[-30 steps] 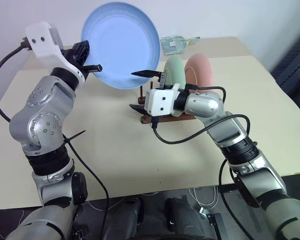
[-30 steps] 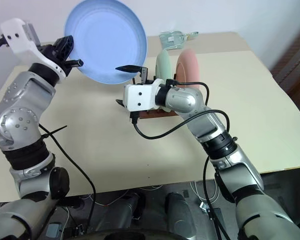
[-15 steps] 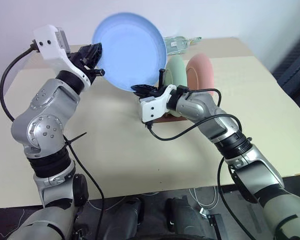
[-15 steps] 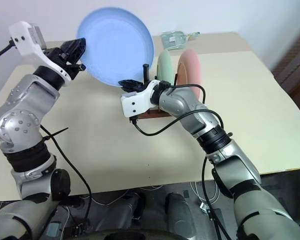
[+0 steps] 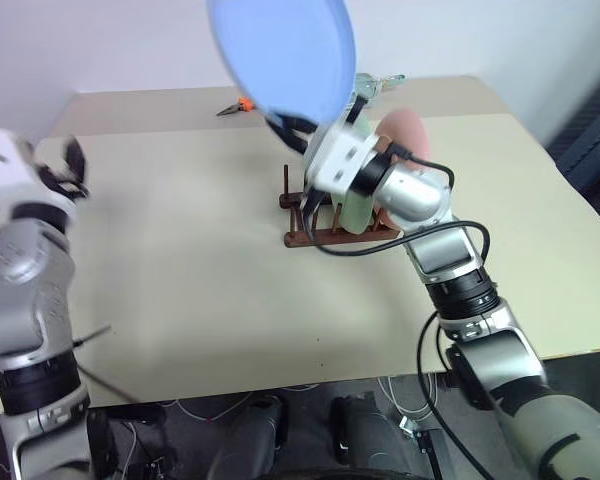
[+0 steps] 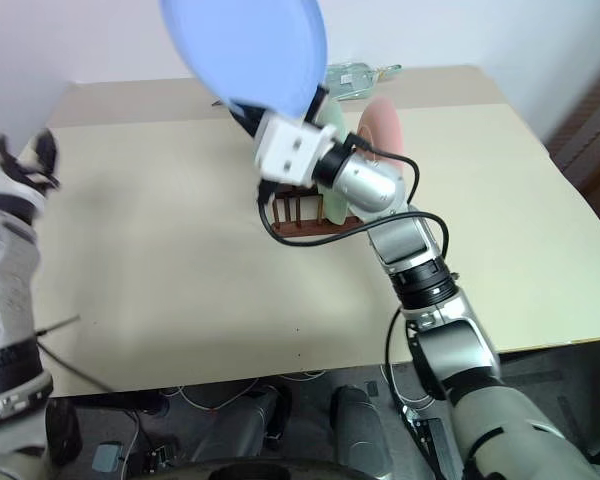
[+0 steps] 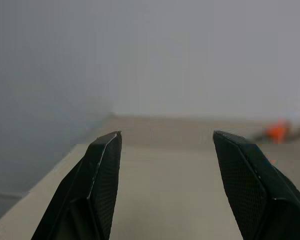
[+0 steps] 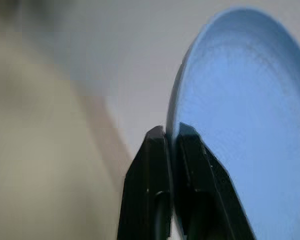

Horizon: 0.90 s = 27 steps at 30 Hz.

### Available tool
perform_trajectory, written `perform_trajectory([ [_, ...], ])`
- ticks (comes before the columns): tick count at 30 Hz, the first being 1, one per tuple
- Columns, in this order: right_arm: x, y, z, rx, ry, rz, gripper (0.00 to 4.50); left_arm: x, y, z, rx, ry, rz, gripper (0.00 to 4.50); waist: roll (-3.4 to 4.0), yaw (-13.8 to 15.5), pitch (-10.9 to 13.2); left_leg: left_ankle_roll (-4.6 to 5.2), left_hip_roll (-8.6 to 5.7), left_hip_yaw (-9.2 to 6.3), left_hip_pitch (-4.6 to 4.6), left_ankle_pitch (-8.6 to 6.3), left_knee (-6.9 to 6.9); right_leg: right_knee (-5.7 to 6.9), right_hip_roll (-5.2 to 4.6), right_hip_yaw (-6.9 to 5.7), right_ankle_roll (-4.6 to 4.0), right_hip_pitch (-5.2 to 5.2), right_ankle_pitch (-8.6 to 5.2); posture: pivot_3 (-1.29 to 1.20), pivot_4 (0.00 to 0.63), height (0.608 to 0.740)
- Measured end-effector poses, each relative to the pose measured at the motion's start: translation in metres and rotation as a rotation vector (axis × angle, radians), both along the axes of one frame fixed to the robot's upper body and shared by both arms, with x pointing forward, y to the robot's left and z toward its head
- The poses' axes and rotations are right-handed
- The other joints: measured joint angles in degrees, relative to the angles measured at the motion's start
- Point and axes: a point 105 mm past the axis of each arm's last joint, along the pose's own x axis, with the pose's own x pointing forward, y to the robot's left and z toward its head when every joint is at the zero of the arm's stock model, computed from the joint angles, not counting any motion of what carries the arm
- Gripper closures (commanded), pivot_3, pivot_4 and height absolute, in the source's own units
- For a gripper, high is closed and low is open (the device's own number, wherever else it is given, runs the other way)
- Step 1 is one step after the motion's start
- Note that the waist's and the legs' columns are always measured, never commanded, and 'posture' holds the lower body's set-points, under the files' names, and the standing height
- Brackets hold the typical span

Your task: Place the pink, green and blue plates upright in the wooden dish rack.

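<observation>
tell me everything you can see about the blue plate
The blue plate is round, shallow and light blue, with a matte plastic look and a slightly raised rim. It is held up in the air on edge, tilted, above the wooden rack and the table. The right gripper is shut on its lower rim, one finger on each face. Nothing else touches it; its top runs out of the head views.

Right arm — reaches forward and up over the table's middle, forearm rising, white wrist housing tilted upward. Right gripper [image 8: 171, 137] — black fingers pressed together on the lower rim of the blue plate [image 5: 280, 50], held aloft on edge. Left arm — drawn out to the left side, elbow bent. Left gripper [image 7: 166, 150] — fingers spread apart, nothing between them.
</observation>
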Motion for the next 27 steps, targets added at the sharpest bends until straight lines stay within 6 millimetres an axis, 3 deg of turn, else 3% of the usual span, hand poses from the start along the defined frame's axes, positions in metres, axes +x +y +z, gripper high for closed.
perform_trajectory([
  [2, -0.014, -0.004, 0.020, 0.160, 0.135, 0.142, 4.50, 0.001, -0.019, -0.022, 0.022, 0.046, -0.074, 1.55, -0.01, 0.48, -0.01, 0.29, 0.01, -0.05, 0.01, -0.19, 0.02, -0.02, 0.00, -0.04, -0.02, -0.10, 0.01, 0.00, 0.150, 0.727],
  [4, -0.031, -0.012, 0.025, 0.332, 0.352, 0.330, 4.50, -0.006, -0.042, -0.046, 0.038, 0.073, -0.175, 1.55, 0.01, 0.63, -0.04, 0.48, 0.01, -0.06, 0.11, -0.31, -0.09, -0.10, -0.03, -0.01, -0.03, -0.06, 0.00, 0.00, 0.150, 0.727],
  [7, -0.037, -0.013, 0.003, 0.452, 0.650, 0.452, 4.50, -0.013, -0.077, -0.079, -0.008, 0.145, -0.345, 1.55, 0.04, 0.50, -0.02, 0.50, 0.02, -0.01, 0.21, -0.32, -0.19, -0.05, -0.04, 0.05, -0.06, -0.03, -0.01, 0.00, 0.150, 0.727],
  [9, -0.035, -0.010, -0.014, 0.483, 0.788, 0.447, 4.50, -0.019, -0.096, -0.090, -0.020, 0.175, -0.453, 1.55, 0.10, 0.34, 0.01, 0.46, 0.03, 0.01, 0.21, -0.29, -0.24, 0.01, -0.03, 0.08, -0.13, -0.04, -0.02, 0.00, 0.150, 0.727],
  [16, -0.020, -0.015, -0.037, 0.576, 0.970, 0.361, 4.50, -0.034, -0.128, -0.104, -0.009, 0.235, -0.661, 1.55, 0.28, 0.10, 0.01, 0.41, 0.05, 0.05, 0.22, -0.24, -0.44, -0.05, -0.04, 0.09, -0.17, -0.09, -0.04, 0.00, 0.150, 0.727],
  [20, -0.011, -0.018, -0.044, 0.601, 1.015, 0.319, 4.50, -0.034, -0.130, -0.103, -0.007, 0.234, -0.673, 1.55, 0.28, 0.11, 0.01, 0.41, 0.05, 0.05, 0.22, -0.24, -0.44, -0.05, -0.04, 0.09, -0.17, -0.09, -0.04, 0.00, 0.150, 0.727],
  [26, 0.020, -0.024, -0.072, 0.694, 1.182, 0.208, 4.50, -0.035, -0.134, -0.103, -0.010, 0.242, -0.697, 1.55, 0.30, 0.08, 0.02, 0.42, 0.05, 0.06, 0.23, -0.22, -0.47, -0.07, -0.04, 0.09, -0.17, -0.09, -0.04, 0.00, 0.150, 0.727],
  [27, 0.021, -0.024, -0.073, 0.691, 1.188, 0.203, 4.17, -0.035, -0.134, -0.103, -0.010, 0.241, -0.699, 1.53, 0.30, 0.08, 0.02, 0.45, 0.05, 0.05, 0.23, -0.21, -0.49, -0.08, -0.04, 0.08, -0.17, -0.09, -0.04, 0.00, 0.150, 0.727],
])
